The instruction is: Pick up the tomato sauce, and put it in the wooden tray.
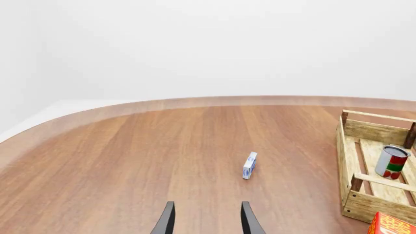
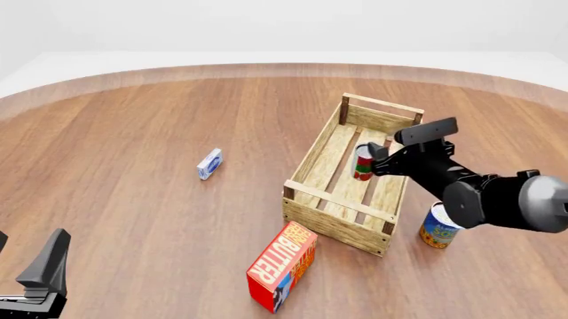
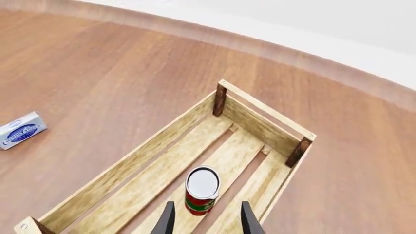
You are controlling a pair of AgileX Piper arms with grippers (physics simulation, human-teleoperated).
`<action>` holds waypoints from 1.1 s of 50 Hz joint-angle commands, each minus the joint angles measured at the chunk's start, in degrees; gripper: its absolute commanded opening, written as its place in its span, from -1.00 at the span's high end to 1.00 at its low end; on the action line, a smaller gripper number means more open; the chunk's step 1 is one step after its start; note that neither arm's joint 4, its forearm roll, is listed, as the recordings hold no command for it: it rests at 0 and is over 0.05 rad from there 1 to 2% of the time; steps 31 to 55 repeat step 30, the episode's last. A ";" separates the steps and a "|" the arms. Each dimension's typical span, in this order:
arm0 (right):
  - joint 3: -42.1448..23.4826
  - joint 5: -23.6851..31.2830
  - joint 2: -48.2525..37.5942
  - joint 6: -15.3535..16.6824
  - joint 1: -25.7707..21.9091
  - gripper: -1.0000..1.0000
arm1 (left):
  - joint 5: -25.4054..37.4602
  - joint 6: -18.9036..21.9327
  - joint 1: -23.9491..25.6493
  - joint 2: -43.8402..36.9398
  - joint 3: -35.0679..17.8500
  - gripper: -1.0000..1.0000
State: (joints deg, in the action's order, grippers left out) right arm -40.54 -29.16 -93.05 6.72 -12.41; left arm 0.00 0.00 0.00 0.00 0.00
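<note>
The tomato sauce (image 2: pixel 363 163) stands upright on the slats inside the wooden tray (image 2: pixel 342 219). It also shows in the right wrist view (image 3: pixel 202 190) and the left wrist view (image 1: pixel 392 162). My right gripper (image 2: pixel 380 158) hangs over the tray (image 3: pixel 130 165) just beside and above the can, open, its fingers (image 3: pixel 167 220) apart from the can. My left gripper (image 2: pixel 26 256) is open and empty at the near left of the table, far from the tray (image 1: pixel 354 161).
A red-orange butter box (image 2: pixel 282 266) lies just in front of the tray. A blue-and-yellow can (image 2: pixel 437 227) stands at the tray's right side, under my right arm. A small blue-and-white box (image 2: pixel 209 163) lies left of the tray.
</note>
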 commanded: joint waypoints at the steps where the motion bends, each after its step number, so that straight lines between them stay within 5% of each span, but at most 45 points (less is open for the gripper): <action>1: 1.31 1.30 3.12 0.50 0.08 -1.00 | 0.00 0.00 0.00 0.00 0.00 -1.00; 55: 3.58 3.74 8.85 1.23 0.04 -1.00 | 0.00 0.00 0.00 0.00 0.00 -1.00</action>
